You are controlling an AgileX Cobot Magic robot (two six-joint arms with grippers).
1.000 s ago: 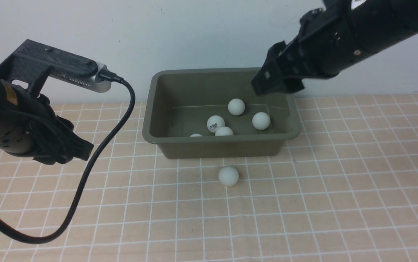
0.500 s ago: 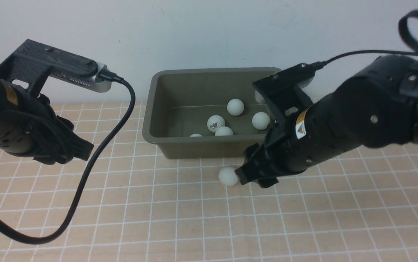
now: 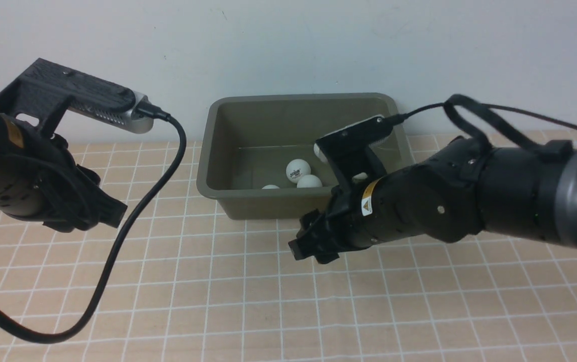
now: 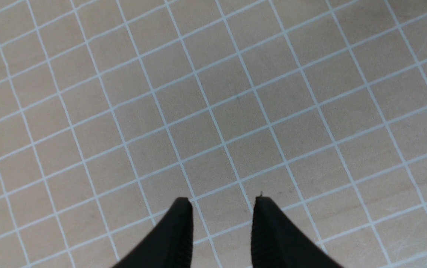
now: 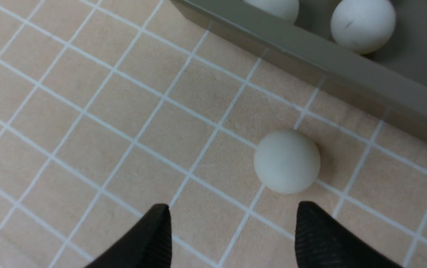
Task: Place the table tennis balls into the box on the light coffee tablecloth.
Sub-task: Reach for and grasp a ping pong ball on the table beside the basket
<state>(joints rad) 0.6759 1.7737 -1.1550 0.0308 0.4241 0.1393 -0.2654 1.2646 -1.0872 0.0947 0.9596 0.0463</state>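
Since a second before, the right arm had swung down from above the box (image 3: 208, 151) to the light coffee tablecloth (image 3: 218, 301) in front of it, and in the front view its bulk now hid the loose ball (image 5: 287, 160); the left arm had barely shifted. The right hand (image 3: 299, 249) sat low over the cloth, just in front of the box's near wall. In the right wrist view its jaws stood wide apart; the loose ball lay on the cloth just ahead of the fingertips, not between them and touching neither, with the box rim close behind it. Inside the box three table tennis balls (image 3: 309, 181) showed clearly in the front view, one bearing a dark logo; part of a fourth peeked past the right wrist camera. The left hand (image 3: 112, 211) hovered over bare cloth well left of the box; its jaws stood narrowly apart with nothing between them.
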